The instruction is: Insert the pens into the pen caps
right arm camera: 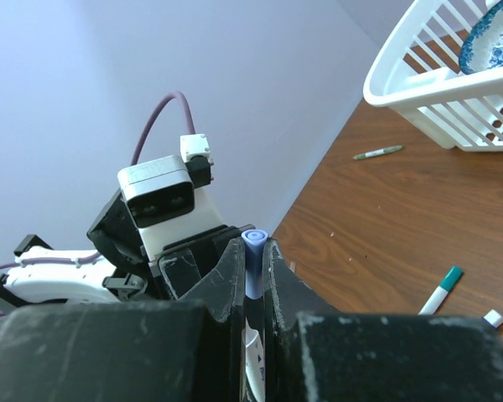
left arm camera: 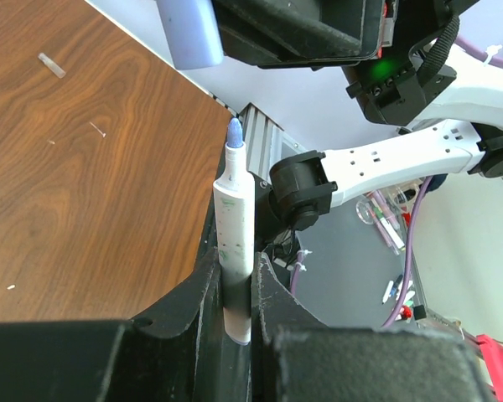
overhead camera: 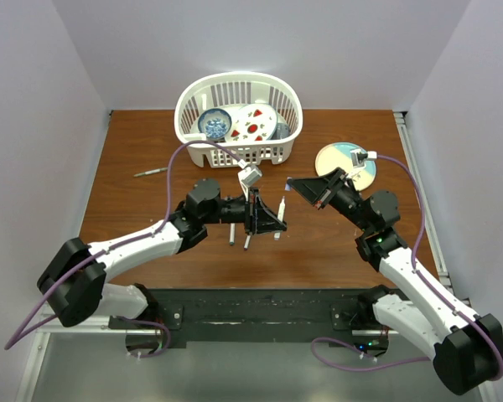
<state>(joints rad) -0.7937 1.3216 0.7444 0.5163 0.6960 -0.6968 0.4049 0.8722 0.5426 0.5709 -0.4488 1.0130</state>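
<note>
My left gripper (left arm camera: 235,270) is shut on a white-barrelled pen (left arm camera: 234,216) whose bare blue tip points up and away from the jaws. In the top view this gripper (overhead camera: 271,219) holds the pen (overhead camera: 282,204) at the table's middle. My right gripper (right arm camera: 254,251) is shut on a short blue pen cap (right arm camera: 253,261), its open end facing outward. From above, that gripper (overhead camera: 300,186) and its cap (overhead camera: 289,179) hang just beyond the pen's tip, apart from it. The same cap (left arm camera: 189,33) shows above the tip in the left wrist view.
Two loose pens (overhead camera: 232,235) (overhead camera: 247,242) lie under the left gripper. A thin grey pen (overhead camera: 151,172) lies at far left. A white basket (overhead camera: 239,144) with dishes stands at the back, a plate (overhead camera: 335,152) at right. A green-ended pen (right arm camera: 440,291) lies on the wood.
</note>
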